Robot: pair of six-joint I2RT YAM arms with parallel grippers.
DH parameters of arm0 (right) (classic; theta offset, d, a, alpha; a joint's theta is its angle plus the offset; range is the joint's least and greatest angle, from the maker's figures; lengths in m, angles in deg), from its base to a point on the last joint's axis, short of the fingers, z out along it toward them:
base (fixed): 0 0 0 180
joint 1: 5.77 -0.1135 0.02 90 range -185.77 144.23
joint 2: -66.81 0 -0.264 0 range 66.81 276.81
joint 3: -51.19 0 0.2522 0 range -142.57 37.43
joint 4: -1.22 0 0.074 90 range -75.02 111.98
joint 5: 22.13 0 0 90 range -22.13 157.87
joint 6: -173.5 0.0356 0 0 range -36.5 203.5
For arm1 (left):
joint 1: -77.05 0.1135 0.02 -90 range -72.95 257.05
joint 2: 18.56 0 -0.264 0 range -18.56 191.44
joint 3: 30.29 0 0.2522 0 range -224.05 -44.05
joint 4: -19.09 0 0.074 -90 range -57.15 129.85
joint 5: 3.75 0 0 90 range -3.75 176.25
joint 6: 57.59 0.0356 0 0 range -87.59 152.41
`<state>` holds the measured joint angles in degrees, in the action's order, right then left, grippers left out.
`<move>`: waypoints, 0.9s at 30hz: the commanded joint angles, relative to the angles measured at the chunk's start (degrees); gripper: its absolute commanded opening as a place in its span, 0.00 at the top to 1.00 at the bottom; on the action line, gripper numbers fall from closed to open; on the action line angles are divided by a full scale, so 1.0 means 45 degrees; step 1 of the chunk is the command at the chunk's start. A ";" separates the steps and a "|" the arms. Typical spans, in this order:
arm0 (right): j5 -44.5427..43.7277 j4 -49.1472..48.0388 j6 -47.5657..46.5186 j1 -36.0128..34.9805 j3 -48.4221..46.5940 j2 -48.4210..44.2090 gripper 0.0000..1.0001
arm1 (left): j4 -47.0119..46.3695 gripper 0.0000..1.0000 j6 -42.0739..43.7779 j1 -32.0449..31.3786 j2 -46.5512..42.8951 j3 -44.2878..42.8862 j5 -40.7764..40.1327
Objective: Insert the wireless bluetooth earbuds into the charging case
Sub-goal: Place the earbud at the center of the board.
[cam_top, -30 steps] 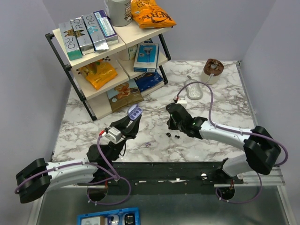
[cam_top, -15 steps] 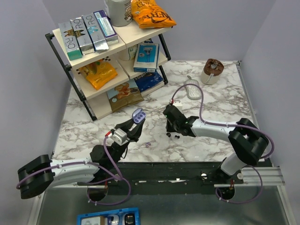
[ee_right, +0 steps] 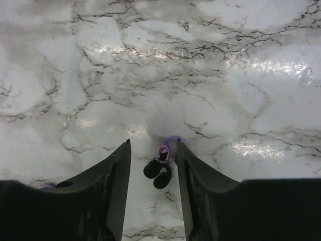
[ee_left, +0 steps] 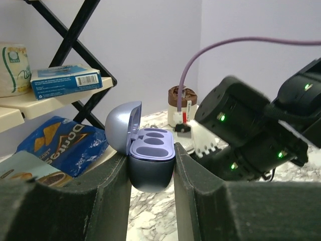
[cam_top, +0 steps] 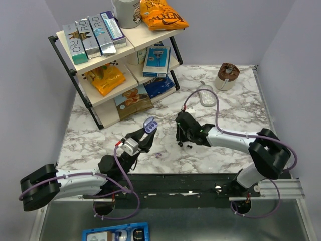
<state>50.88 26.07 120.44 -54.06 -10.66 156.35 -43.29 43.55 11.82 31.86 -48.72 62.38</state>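
Two arms over a marble table (cam_top: 235, 115). A shelf (cam_top: 103, 65) stands at the far left, stocked with boxes and snack bags. A brown-topped cup (cam_top: 228, 75) sits at the far right corner.

Left arm: reaches in from near left. The left gripper (ee_left: 150, 156) is clenched on the case (ee_left: 150, 173) and holds it off the table, left of centre. The fingers press the case's two flanks. The case is lilac and upright, with its lid tipped back. Three wells show, all bare.

Right arm: stretches across from near right to mid-table, and a purple cable loops above it. The right gripper (ee_right: 152, 146) is low over the marble with its jaws parted, grasping nothing.

Earbuds (ee_right: 159, 169): dark, with a lilac tip, lying on the marble between the right fingers. There is a clear gap on the left finger's side. They lie close to the right finger; I cannot tell if they touch. The top view shows them as small dark specks just near of the right gripper, right of the case and apart from it.

A tiny lilac speck (cam_top: 158, 155) lies on the marble between the two grippers, too small to identify.
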 commanded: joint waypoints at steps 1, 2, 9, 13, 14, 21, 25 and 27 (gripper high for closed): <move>0.0104 0.0776 -0.0203 0.0048 -0.0600 -0.1475 0.50 | -0.1576 1.00 0.0084 -0.0094 0.0164 0.0119 -0.0162; 0.0124 0.0932 -0.0280 0.0048 -0.0640 -0.1653 0.50 | -0.1596 1.00 0.0065 -0.0074 0.0164 0.0119 -0.0124; 0.1039 0.2728 -0.1785 0.0360 -0.2318 -0.0446 0.72 | -0.1694 1.00 0.0084 -0.0074 0.0145 0.0197 -0.0123; 0.2134 0.2867 -0.1473 0.0848 -0.2184 -0.0268 0.59 | -0.1285 1.00 0.0142 -0.0094 -0.0322 0.0217 -0.0163; 0.2387 0.2828 -0.1434 0.0926 -0.1990 -0.0307 0.57 | -0.1167 1.00 0.0162 -0.0094 -0.0382 0.0236 -0.0162; 0.2039 0.2613 -0.1647 0.1025 -0.1267 -0.0678 0.47 | -0.0873 1.00 0.0084 -0.0094 -0.0578 0.0373 -0.0201; 0.1823 0.2652 -0.2097 0.1220 -0.0700 -0.1030 0.49 | -0.0504 1.00 0.0045 -0.0094 -0.0928 0.0392 -0.0182; 0.1784 0.2672 -0.2253 0.1278 -0.0505 -0.1089 0.50 | -0.0250 1.00 0.0025 -0.0094 -0.1066 0.0412 -0.0201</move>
<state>59.38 36.30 112.88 -49.14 -14.99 153.20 -43.15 43.57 11.67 28.95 -47.45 62.27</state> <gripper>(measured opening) 0.509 0.413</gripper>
